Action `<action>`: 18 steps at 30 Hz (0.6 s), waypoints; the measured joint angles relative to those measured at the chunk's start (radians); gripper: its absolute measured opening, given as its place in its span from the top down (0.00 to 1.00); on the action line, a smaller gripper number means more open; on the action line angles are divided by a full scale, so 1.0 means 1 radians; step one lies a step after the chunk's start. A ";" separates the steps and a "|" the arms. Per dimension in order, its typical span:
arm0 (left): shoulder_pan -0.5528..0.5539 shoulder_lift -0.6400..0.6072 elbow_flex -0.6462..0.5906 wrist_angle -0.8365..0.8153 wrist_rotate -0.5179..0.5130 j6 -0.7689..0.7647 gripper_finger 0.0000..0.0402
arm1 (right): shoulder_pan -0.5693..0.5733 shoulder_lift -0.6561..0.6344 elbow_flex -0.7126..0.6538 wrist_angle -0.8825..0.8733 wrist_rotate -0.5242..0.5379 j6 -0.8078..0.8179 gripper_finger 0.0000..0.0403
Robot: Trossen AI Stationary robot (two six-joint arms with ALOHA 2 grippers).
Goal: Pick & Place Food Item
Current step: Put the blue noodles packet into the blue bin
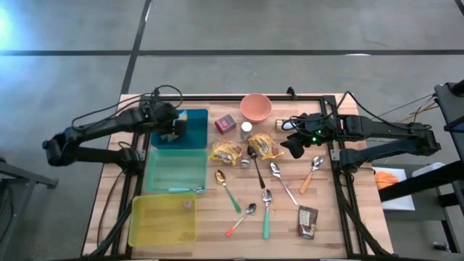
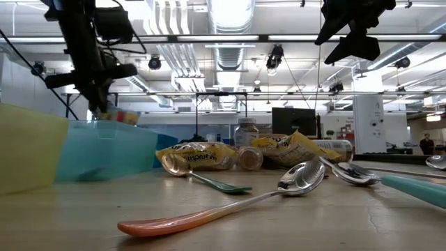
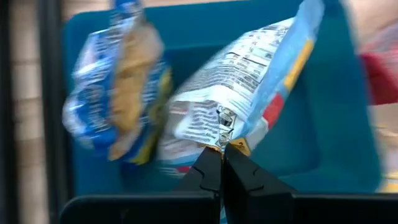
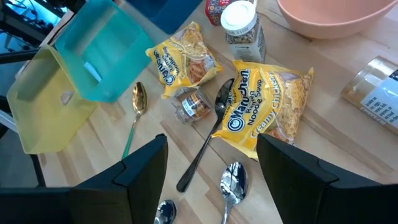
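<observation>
My left gripper [image 3: 222,163] is pinched tight on the crimped edge of a blue-and-white snack bag [image 3: 249,99], which hangs from my fingertips over the dark blue bin [image 1: 194,127] at the table's far left. A second blue snack packet [image 3: 118,93] lies in that bin; the print on both is too blurred to read. Next along that side sit a teal bin [image 1: 175,168] and a yellow bin [image 1: 163,219]; I cannot tell what is in either. My right gripper [image 4: 211,165] hovers with its fingers apart above a yellow ramen pack reading "Maruchan Ramen Noodle Soup, Creamy Chicken" [image 4: 268,106]. Beside it lie another yellow ramen pack [image 4: 182,59], a black spoon [image 4: 208,134], a white-capped jar [image 4: 241,25] and a pink bowl [image 4: 329,18].
</observation>
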 joint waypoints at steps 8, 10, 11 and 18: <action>0.024 0.001 -0.037 -0.045 -0.027 -0.077 1.00 | 0.000 0.000 0.000 0.000 0.000 0.003 0.40; 0.024 0.001 -0.048 -0.044 -0.034 -0.087 1.00 | 0.000 0.000 0.000 0.000 0.000 0.003 0.40; 0.025 0.001 -0.054 -0.047 -0.035 -0.089 1.00 | 0.000 0.000 0.000 0.000 0.000 0.003 0.40; 0.025 0.001 -0.085 -0.070 -0.049 -0.159 1.00 | 0.000 0.000 0.000 0.000 -0.001 0.000 0.40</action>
